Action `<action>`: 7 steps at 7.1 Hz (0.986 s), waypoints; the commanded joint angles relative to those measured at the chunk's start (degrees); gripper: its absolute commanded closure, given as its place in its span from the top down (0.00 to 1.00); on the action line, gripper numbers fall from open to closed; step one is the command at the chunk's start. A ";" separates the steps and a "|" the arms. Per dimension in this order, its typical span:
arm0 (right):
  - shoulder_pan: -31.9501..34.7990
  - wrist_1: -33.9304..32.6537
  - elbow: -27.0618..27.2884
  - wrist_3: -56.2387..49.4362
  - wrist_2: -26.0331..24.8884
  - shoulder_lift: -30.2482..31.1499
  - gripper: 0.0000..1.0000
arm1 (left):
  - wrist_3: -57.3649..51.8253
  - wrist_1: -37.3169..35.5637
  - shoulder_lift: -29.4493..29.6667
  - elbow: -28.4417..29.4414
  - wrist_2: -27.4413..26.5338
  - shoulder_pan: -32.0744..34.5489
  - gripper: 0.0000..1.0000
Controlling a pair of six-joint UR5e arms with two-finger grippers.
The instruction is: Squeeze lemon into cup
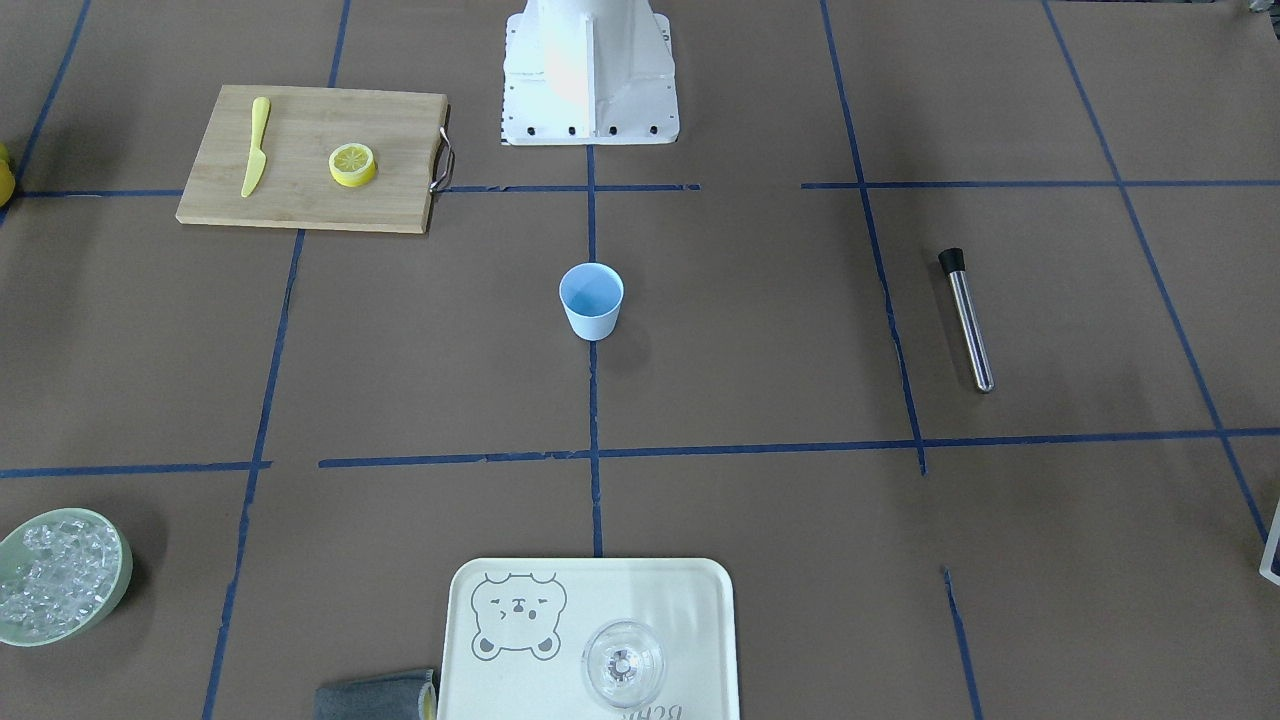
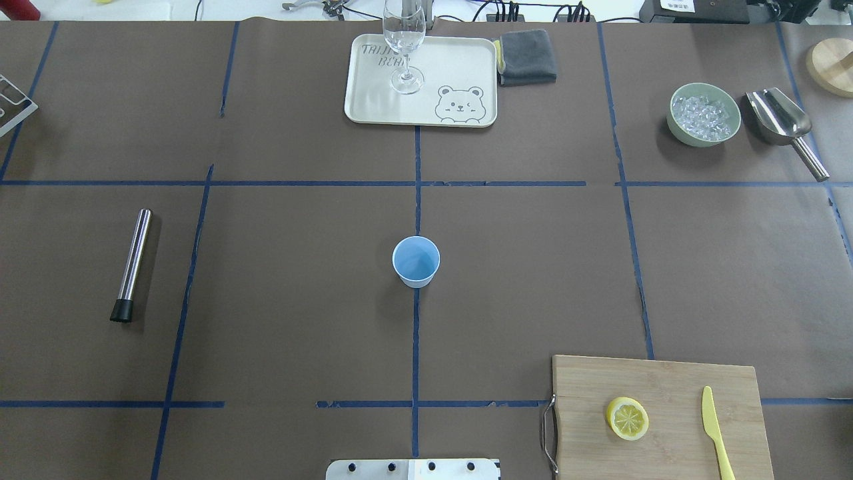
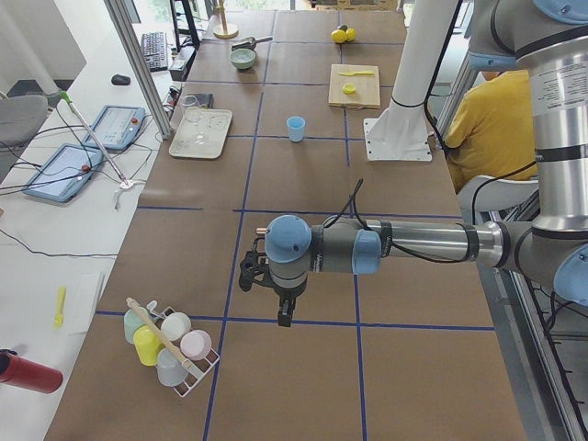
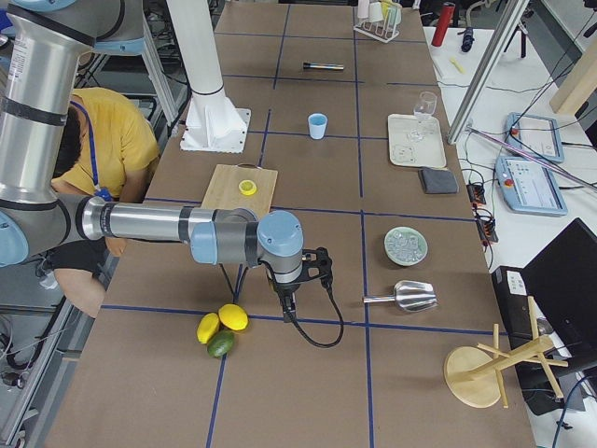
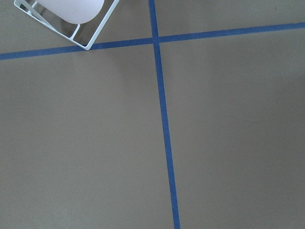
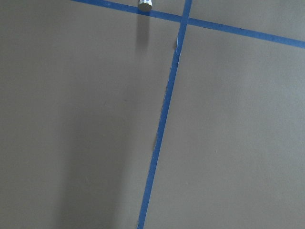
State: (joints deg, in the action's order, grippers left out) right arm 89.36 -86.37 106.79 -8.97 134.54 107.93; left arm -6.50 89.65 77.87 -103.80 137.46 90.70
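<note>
1. Lemon [image 2: 627, 419] lies cut face up on the cutting board [image 2: 673, 377], well apart from the cup [image 2: 416, 261], toward the robot's right and base.
2. We see the cup upright on the counter [image 2: 286, 313] (astride a blue tape line [image 2: 415, 347]).
3. The left jaws and right jaws are open; both hang far from the cup.

Lemon [image 2: 627, 418] sits on board [image 2: 600, 380], apart from cup [image 2: 416, 261].
</note>
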 commanded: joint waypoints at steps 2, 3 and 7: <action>-0.07 -0.03 0.00 0.09 0.02 0.00 1.00 | -0.09 -0.09 0.00 -0.78 0.00 0.00 1.00; 0.02 0.06 0.00 0.26 0.11 -0.09 1.00 | -0.09 -0.09 -0.08 -0.96 0.09 0.00 1.00; -0.94 1.64 -0.17 -0.35 -0.60 -0.44 1.00 | -0.09 0.00 -0.35 -1.32 0.09 0.18 1.00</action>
State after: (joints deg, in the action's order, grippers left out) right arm 89.03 -85.21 106.80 -9.26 134.10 107.33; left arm -6.55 89.64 77.70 -105.02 137.55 90.81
